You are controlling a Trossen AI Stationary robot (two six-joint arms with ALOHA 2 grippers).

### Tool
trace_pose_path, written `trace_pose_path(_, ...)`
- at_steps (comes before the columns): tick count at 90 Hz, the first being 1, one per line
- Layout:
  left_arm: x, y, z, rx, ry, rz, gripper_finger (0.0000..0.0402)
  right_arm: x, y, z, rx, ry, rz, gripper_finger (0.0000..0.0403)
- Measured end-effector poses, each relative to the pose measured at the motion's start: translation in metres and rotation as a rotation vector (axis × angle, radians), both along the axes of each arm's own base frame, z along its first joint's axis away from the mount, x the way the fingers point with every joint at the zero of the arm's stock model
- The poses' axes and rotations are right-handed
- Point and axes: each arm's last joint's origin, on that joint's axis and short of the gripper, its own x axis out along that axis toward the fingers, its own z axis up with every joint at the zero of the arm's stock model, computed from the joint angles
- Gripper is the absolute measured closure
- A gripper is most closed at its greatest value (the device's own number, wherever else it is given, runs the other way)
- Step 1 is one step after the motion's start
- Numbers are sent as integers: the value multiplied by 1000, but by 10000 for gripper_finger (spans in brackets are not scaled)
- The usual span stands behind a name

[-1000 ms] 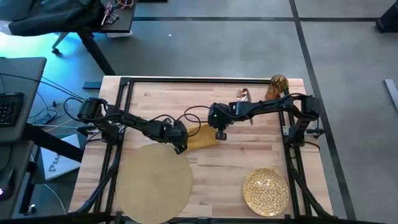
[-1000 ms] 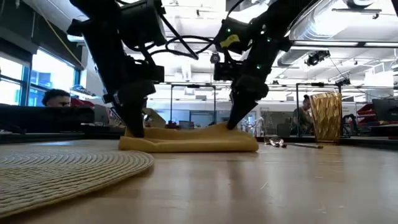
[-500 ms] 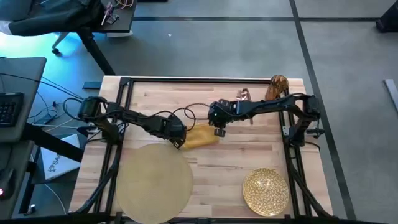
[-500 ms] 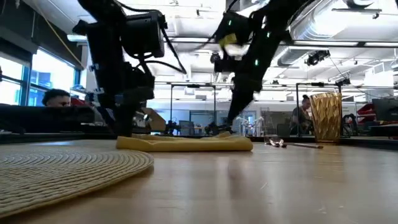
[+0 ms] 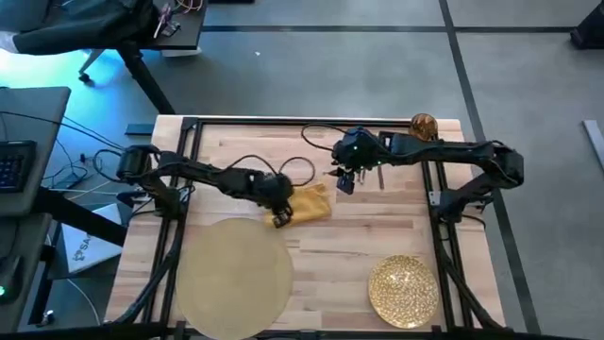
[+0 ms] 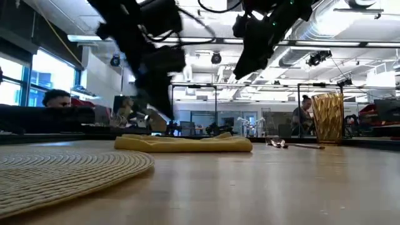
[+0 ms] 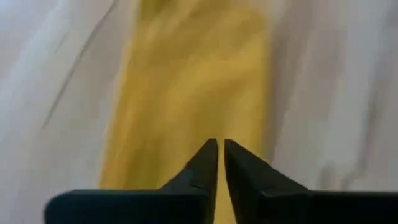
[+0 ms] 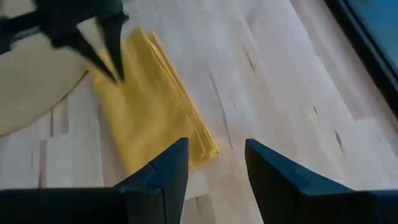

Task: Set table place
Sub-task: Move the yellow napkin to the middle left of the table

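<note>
Both claws are seen from above: left gripper (image 5: 280,218) at the napkin's (image 5: 310,202) end beside the placemat (image 5: 232,277), right gripper (image 5: 344,180) raised nearby. Low down, the napkin lies flat on the table (image 6: 262,181). Left fingers (image 7: 200,165) are pinched nearly together, empty; right fingers (image 8: 163,177) are spread wide.

- Both arms (image 5: 208,176) dark/black, jointed, slim links
- Loose black cables looped along each arm
- Fingers (image 8: 155,180) black, flat, wedge-shaped, tapering to points
- Left wrist fingers (image 7: 199,168) matte black
</note>
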Motion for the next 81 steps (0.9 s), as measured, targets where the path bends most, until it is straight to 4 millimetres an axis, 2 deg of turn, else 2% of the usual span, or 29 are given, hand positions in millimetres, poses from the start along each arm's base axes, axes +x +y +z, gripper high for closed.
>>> trace_pose_path(7,14,7,-19,-64,-57,-51,395,-2,1,-1,26,20,-5,261)
trace_pose_path(17,23,16,-54,-187,-6,-9,400,-5,3,-4,91,51,-13,261)
trace_pose_path(25,28,26,-63,-248,1,112,401,-10,6,-4,140,89,-18,261)
trace_pose_path(36,21,38,-61,-230,27,377,401,-14,9,-3,165,114,-9,261)
trace_pose_path(44,7,42,-61,-166,78,572,401,-15,10,-2,164,110,-8,261)
trace_pose_path(52,-17,40,-63,-158,128,761,401,-15,10,-1,163,103,-8,261)
trace_pose_path(69,-73,28,-62,-219,68,1103,401,-13,9,1,153,75,-1,261)
trace_pose_path(81,-112,18,-60,-218,42,1236,401,-10,8,3,133,39,11,261)
